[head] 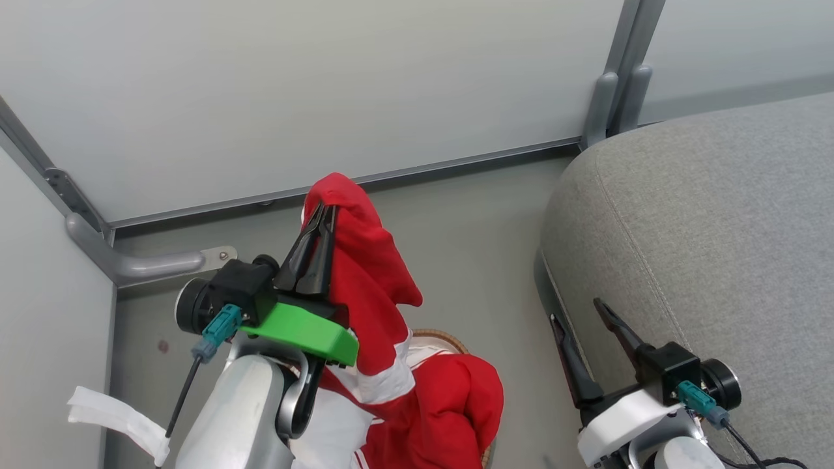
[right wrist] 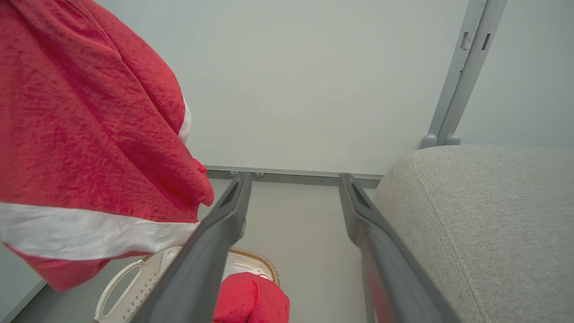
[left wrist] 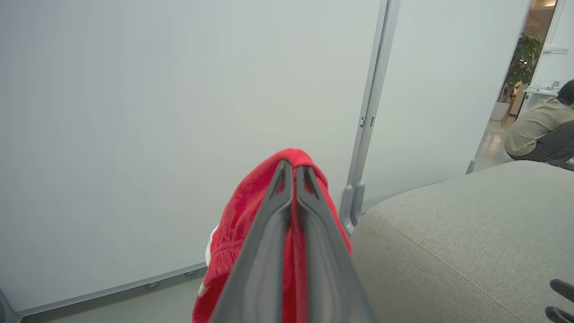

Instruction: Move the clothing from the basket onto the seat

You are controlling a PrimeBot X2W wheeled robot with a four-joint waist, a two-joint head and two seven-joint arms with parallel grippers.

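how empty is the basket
Not empty: red clothing lies in the basket, below the lifted piece in the left gripper.

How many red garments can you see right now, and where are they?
2. One red garment hangs pinched in the left gripper above the basket; the other garment lies bunched in the basket. More may be hidden underneath.

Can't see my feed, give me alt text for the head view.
The left pincer, shut on red clothing, holds it up over the basket, where more red fabric lies. The right pincer is open and empty beside the grey seat on the right.
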